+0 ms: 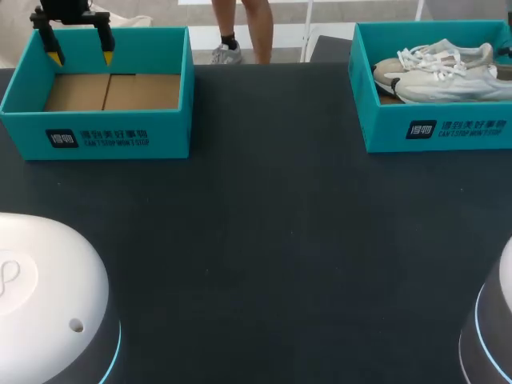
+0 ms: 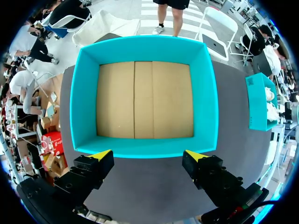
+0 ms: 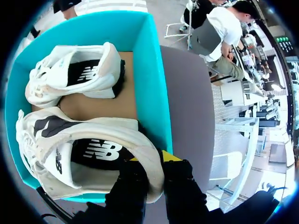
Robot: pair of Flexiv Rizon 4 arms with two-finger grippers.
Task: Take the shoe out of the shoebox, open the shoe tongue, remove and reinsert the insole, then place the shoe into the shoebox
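Two teal boxes sit on the surface: the left shoebox [image 1: 96,138], and the right shoebox [image 1: 436,132] holding two white, black-lined shoes. The right fingers [image 3: 182,179] seem to pinch the nearer shoe [image 3: 93,151] at its heel; the left fingers [image 2: 91,168] are spread.

Shoebox [image 3: 150,70] walls and second shoe [image 3: 74,74] crowd the shoe [image 3: 93,140].

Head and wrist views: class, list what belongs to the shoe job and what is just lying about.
Job: held shoe, its shoebox, right claw.
Lying about, likely: other shoe, empty box; left claw hangs over it.
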